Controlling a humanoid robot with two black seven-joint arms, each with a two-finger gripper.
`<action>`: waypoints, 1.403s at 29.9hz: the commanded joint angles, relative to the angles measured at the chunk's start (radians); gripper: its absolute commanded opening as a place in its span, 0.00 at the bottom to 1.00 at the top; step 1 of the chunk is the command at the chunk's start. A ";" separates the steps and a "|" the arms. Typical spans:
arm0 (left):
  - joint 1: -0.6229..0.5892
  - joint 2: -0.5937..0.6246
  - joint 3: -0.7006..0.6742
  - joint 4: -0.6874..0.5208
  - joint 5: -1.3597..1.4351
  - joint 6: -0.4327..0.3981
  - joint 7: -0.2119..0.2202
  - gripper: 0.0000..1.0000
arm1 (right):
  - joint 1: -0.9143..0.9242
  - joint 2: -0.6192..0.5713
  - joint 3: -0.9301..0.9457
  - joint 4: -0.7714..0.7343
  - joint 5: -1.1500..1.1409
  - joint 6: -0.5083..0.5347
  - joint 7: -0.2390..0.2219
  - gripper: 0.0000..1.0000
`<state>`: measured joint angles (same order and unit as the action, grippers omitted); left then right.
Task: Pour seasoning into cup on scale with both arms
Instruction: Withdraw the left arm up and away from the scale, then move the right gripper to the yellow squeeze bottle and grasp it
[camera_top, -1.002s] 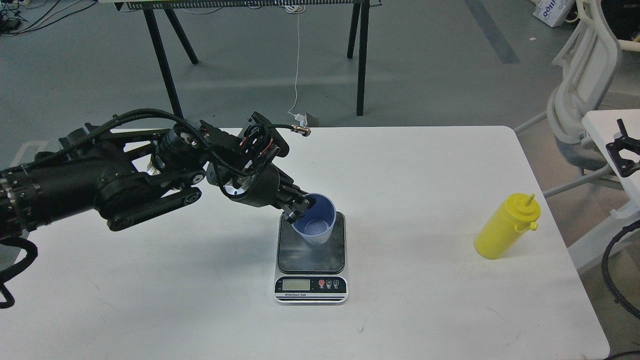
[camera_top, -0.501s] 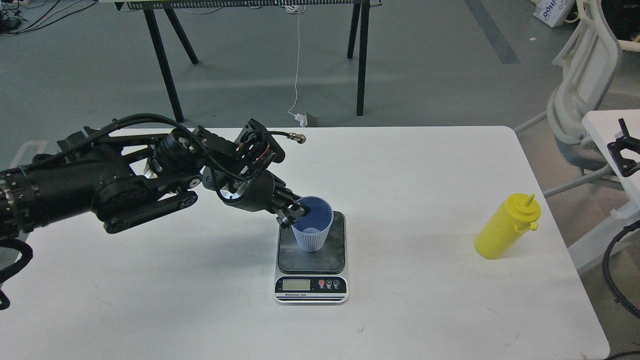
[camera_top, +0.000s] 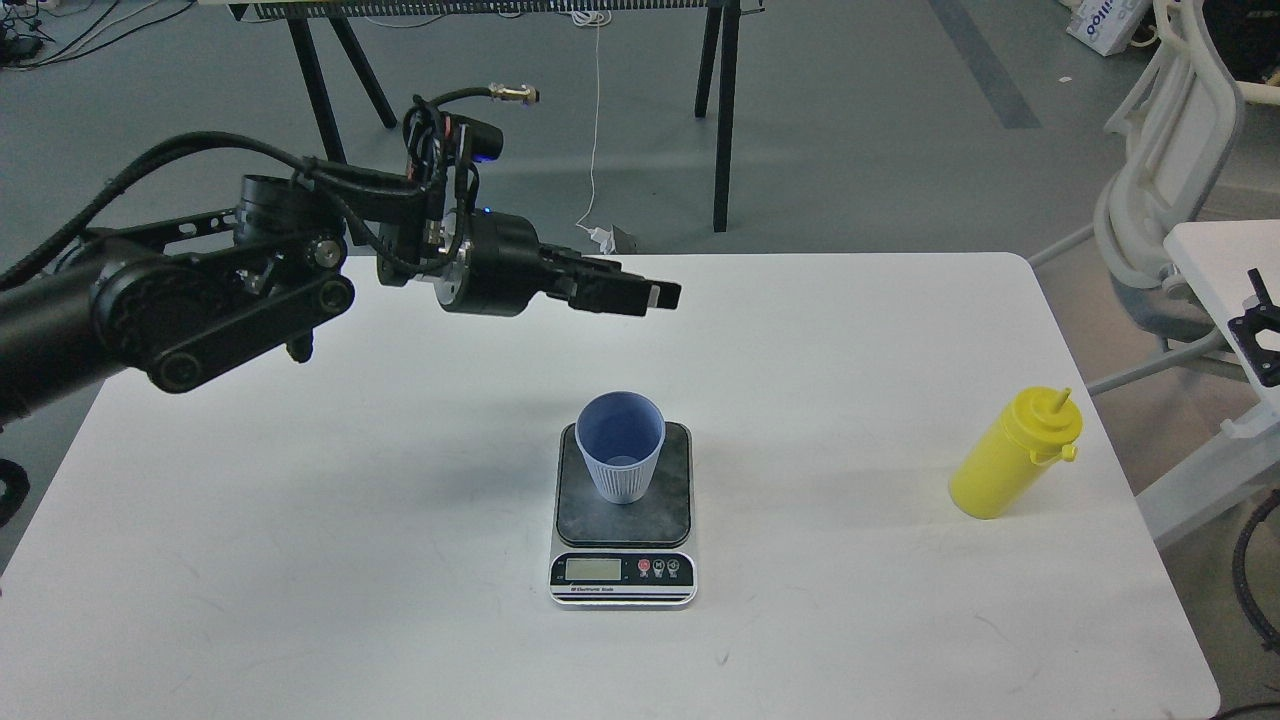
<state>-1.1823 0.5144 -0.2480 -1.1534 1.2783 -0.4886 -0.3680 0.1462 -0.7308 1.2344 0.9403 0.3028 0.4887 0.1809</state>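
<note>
The light blue ribbed cup (camera_top: 621, 445) stands upright and empty on the dark plate of the scale (camera_top: 670, 500) at the table's middle. My left gripper (camera_top: 650, 295) hovers high above and behind the cup, pointing right, holding nothing, its jaws a little apart. The yellow seasoning bottle (camera_top: 1010, 455) stands upright near the table's right edge, nozzle up, its cap hanging beside it. A black part at the right edge looks like my right gripper (camera_top: 1263, 335); it is far from the bottle and mostly cut off.
The scale's silver front with LCD (camera_top: 592, 570) faces me. The white table (camera_top: 300, 560) ends close behind the bottle on the right. A white chair (camera_top: 1160, 190) and a second white table stand at the right. Black table legs (camera_top: 725, 120) stand behind.
My left gripper has let go of the cup's rim and risen up and back, away from the scale. The cup went from tilted to upright on the plate. The bottle has not moved.
</note>
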 joint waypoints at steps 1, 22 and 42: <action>0.007 0.007 -0.054 0.091 -0.308 0.001 -0.002 0.99 | -0.135 -0.022 0.023 0.122 0.002 0.000 0.000 1.00; 0.309 0.009 -0.422 0.297 -1.281 0.000 0.009 0.99 | -0.560 0.312 -0.036 0.443 0.154 0.000 0.000 1.00; 0.374 0.018 -0.484 0.293 -1.281 0.000 0.009 0.99 | -0.303 0.383 -0.104 0.220 0.111 0.000 -0.003 0.99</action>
<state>-0.8042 0.5308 -0.7303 -0.8609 -0.0032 -0.4887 -0.3592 -0.1875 -0.3672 1.1482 1.2134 0.4138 0.4887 0.1796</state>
